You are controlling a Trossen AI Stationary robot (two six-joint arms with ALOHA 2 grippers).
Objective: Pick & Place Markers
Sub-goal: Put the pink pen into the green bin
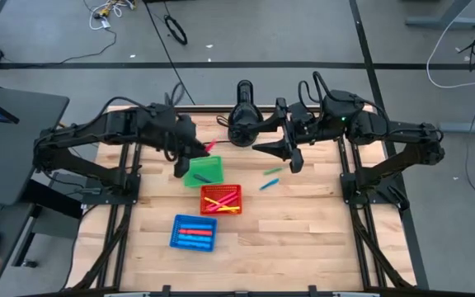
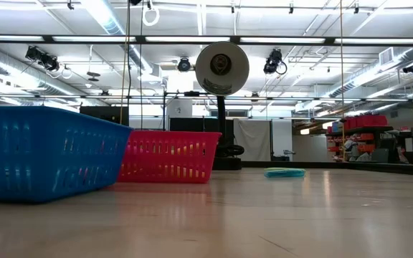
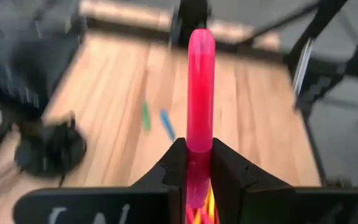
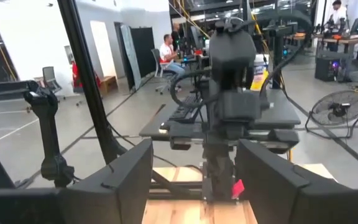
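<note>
pink marker (image 3: 200, 93) base hidden, surroundings blurred

My two arms are black, jointed tubes with rounded housings and looped black cables. The right arm (image 1: 361, 124) carries a small green light on its housing. My left gripper (image 3: 191, 171) has matte black angular fingers (image 3: 166, 171), with faint white lettering below.
</note>
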